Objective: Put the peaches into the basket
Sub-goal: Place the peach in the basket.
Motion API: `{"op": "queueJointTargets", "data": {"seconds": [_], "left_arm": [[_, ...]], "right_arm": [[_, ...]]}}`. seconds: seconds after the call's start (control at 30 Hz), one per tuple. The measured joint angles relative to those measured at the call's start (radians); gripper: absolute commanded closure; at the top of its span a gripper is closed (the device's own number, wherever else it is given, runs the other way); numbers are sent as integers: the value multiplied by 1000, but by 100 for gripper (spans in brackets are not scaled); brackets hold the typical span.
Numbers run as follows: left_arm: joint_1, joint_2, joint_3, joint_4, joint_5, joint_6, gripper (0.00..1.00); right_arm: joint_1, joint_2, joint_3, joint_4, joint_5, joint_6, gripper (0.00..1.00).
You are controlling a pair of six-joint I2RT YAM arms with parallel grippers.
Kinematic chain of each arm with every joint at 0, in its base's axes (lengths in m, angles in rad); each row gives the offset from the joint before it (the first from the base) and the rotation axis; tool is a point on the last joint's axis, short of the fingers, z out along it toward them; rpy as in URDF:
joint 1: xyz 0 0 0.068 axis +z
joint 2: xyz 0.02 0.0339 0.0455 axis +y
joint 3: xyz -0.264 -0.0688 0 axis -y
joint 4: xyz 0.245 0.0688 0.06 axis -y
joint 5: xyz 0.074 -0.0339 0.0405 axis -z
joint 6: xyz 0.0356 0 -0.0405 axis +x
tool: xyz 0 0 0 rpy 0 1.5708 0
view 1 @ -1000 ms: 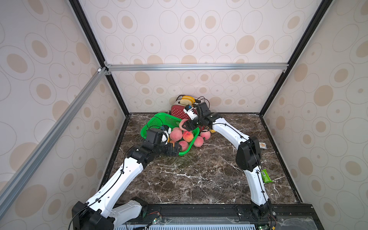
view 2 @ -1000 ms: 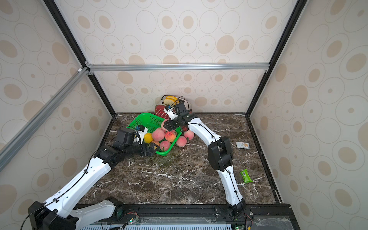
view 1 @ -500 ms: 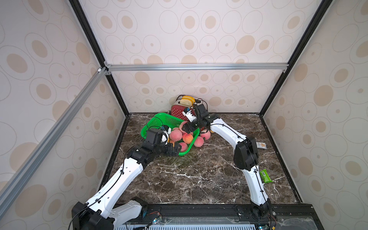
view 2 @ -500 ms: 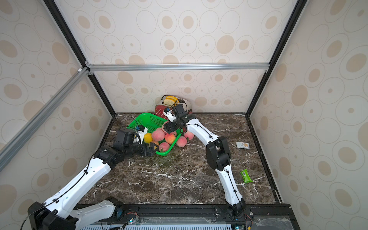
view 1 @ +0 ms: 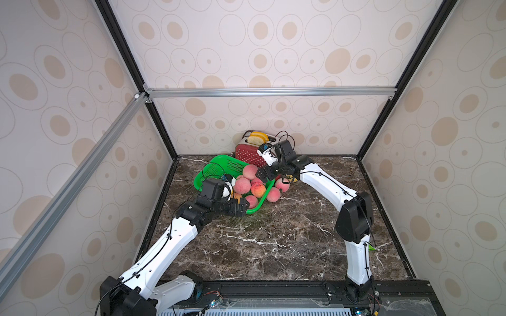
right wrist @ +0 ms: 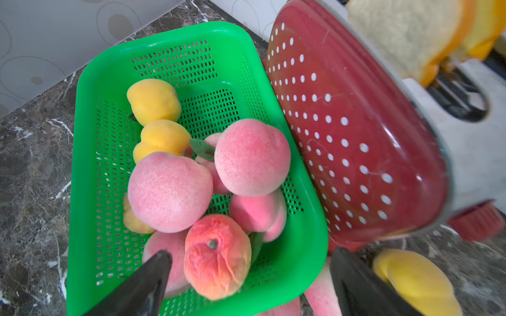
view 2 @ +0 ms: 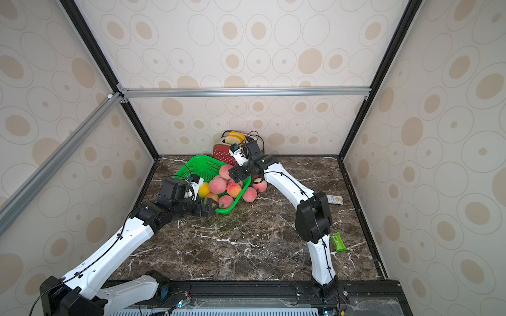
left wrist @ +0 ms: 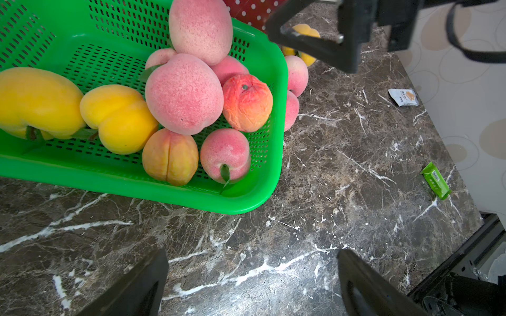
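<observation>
**Letting go over the basket: right jaws now spread**

Over the last second the right gripper [view 1: 264, 175] has opened out above the basket [view 1: 224, 164] and now hangs wide and empty. The right wrist view shows nothing between its fingers [right wrist: 137, 287], only the heap of peaches [right wrist: 169, 191] below. I judge one more fruit has just joined it. The left gripper [view 1: 241, 206] is spread fully too, holding nothing, hovering by the basket's near rim.

At least three are not yet in: two pink peaches [view 1: 282, 184] just outside the basket's short right end, and a yellow peach [right wrist: 410, 276] just past them. Room there is tight, since the toaster [view 1: 247, 156] sits close against the basket's far corner. The heap crowds one end up to rim height and could spill; the basket's other end is bare mesh, with open marble top [left wrist: 328, 191] along its near side
</observation>
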Motion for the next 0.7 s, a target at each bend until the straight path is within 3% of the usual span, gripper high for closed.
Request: {"op": "queueJointTargets", "data": {"seconds": [0.37,0.7], "left_arm": [[0,-11,-31,1,1,-7,1],[0,-13,-43,1,2,-15,1]], "right_arm": [[-53,-331,-508,135,68,16,4],[-72,-346,-656,204,47,28,3]]}}
